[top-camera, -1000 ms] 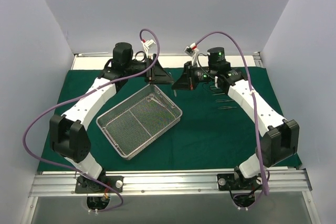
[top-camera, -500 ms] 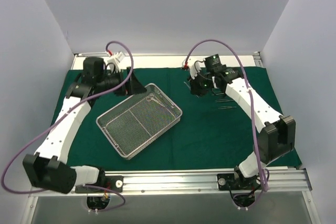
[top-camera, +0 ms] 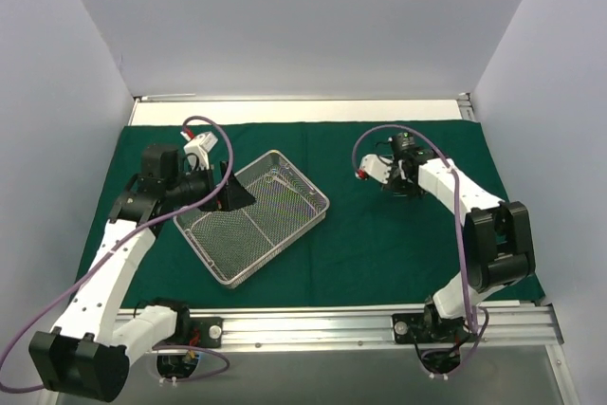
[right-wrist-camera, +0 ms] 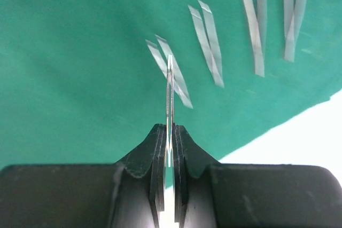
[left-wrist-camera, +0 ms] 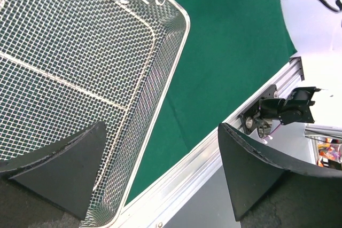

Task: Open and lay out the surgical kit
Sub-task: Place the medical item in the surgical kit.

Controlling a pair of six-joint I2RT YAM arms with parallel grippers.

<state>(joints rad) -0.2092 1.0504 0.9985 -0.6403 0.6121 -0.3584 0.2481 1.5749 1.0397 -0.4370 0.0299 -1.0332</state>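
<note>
Surgical kit tray (top-camera: 278, 245) on grn drape (top-camera: 379, 244), white walls (top-camera: 285, 26) around.

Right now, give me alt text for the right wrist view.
The black right gripper is shut on a thin steel instrument, seen edge-on and pointing out over the dark green cloth drape. Four flat steel forceps lie on the drape beyond it.

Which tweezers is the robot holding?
The thin pair pinched edge-on in the right gripper. The other four pairs lie flat on the green cloth, held by nothing.
</note>
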